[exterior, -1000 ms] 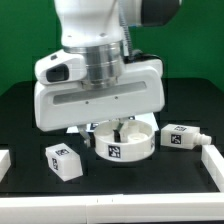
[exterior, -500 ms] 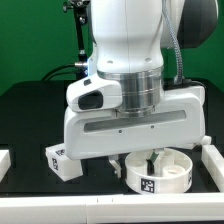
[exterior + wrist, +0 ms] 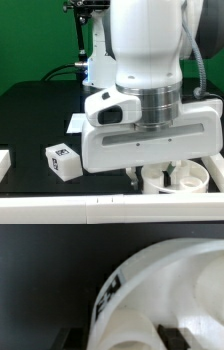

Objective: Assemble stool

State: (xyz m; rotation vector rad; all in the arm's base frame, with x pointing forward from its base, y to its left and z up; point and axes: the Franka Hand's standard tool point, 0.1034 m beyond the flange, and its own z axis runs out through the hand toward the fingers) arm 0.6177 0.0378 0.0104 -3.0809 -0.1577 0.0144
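Observation:
The stool's round white seat disc point(image 3: 188, 181) sits low at the exterior view's right, mostly in view below the arm's big white hand. My gripper point(image 3: 160, 177) reaches down into it. In the wrist view the seat's curved rim point(image 3: 150, 286), with a black tag on its wall, fills the right half of the picture. My gripper point(image 3: 122, 337) is shut on a thick white part of the seat, with a dark finger point(image 3: 70, 338) on either side. One white block leg point(image 3: 63, 160) with square tags lies on the black table at the exterior view's left, well apart from the gripper.
A white block end point(image 3: 4, 162) shows at the exterior view's left edge. A small flat white piece point(image 3: 75, 122) lies behind, near the arm's base. The black table point(image 3: 35, 120) has a pale front border. A green wall and cables stand behind.
The gripper has travelled toward the exterior view's right and nearer the camera, and the seat disc has moved with it. The block leg on the left has stayed put.

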